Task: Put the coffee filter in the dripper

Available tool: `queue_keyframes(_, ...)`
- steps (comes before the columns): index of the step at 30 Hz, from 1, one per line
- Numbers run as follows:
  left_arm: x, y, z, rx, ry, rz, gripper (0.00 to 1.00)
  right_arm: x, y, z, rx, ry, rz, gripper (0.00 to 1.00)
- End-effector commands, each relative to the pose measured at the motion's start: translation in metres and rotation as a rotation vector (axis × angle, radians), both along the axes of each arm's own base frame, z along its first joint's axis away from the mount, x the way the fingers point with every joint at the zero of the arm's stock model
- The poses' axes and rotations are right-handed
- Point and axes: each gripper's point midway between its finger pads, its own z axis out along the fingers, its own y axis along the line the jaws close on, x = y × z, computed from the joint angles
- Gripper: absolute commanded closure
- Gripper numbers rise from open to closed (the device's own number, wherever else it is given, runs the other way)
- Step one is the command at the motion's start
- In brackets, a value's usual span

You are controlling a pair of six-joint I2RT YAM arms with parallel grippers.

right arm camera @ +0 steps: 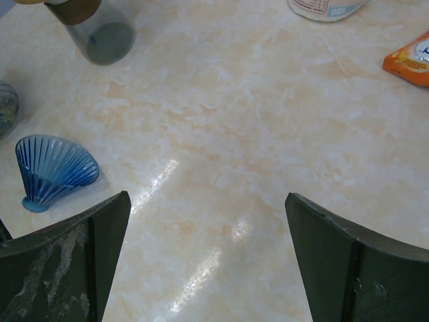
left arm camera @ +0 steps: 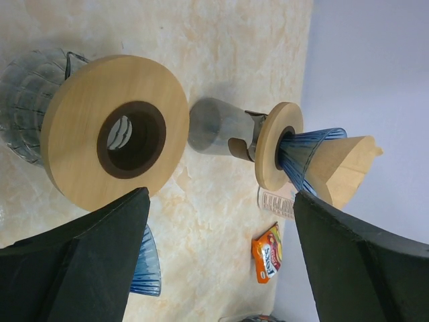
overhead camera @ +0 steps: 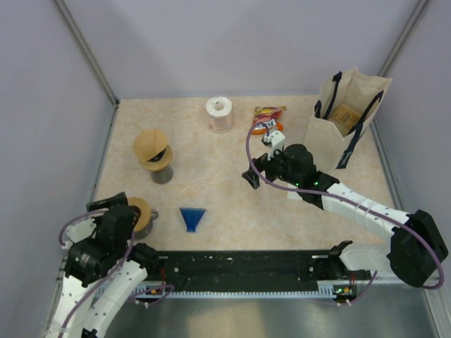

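A brown paper coffee filter [overhead camera: 150,144] sits in a blue glass dripper on a wooden ring over a grey glass at the back left; in the left wrist view the filter [left arm camera: 348,171] pokes out of that dripper [left arm camera: 305,155]. A second blue glass dripper [overhead camera: 192,217] lies on its side on the table, also in the right wrist view [right arm camera: 53,171]. A bare wooden ring [left arm camera: 114,131] rests on a glass carafe at the near left. My left gripper [overhead camera: 125,213] is open and empty beside that ring. My right gripper [overhead camera: 252,176] is open and empty above mid-table.
A paper roll [overhead camera: 220,114] and an orange snack packet [overhead camera: 270,115] lie at the back. A canvas tote bag [overhead camera: 345,116] stands at the back right. Grey walls enclose the table on three sides.
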Motion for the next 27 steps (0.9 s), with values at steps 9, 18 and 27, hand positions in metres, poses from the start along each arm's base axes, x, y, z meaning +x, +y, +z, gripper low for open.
queue_keyframes(9,-0.032,0.016,-0.011,0.180,0.212,-0.070,0.01,0.009,0.002,0.022,0.031,-0.048,-0.008,0.01)
queue_keyframes(18,0.012,0.002,0.015,0.456,0.506,-0.240,0.01,0.008,0.003,0.014,0.021,-0.016,-0.006,0.01)
queue_keyframes(27,0.039,-0.022,-0.012,0.368,0.598,-0.526,0.01,0.010,0.001,0.007,-0.006,0.001,-0.020,0.01)
